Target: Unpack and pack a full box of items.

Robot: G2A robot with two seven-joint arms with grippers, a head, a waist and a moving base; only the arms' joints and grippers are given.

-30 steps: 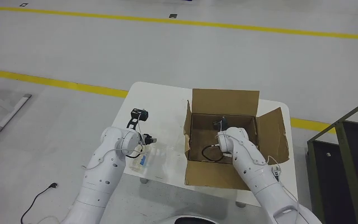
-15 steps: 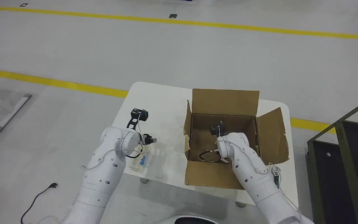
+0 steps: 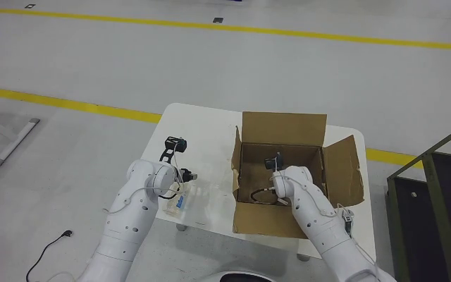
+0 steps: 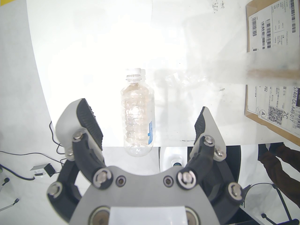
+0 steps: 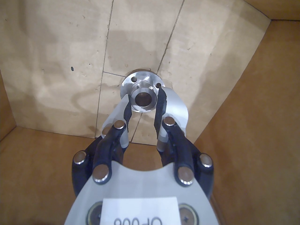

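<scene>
Now: right gripper (image 5: 144, 99) part open around flange's hub, bore apparently upward, inside box (image 5: 58, 36); left gripper (image 4: 143, 109) wide open, empty.

Setting: factory-like hall | evidence: grey painted floor (image 3: 106, 63), yellow lane lines (image 3: 211, 27), white table (image 3: 204, 141)

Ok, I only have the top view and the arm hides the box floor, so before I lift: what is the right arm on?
Observer: A metal flange; the right jaws are part open around its hub.
Operator: Where in the box?
Observer: Over the box floor's flap seam, clear of the walls.
Operator: And the left side?
Observer: The left jaws are open, a clear bottle lying on the table just beyond them, untouched.
</scene>
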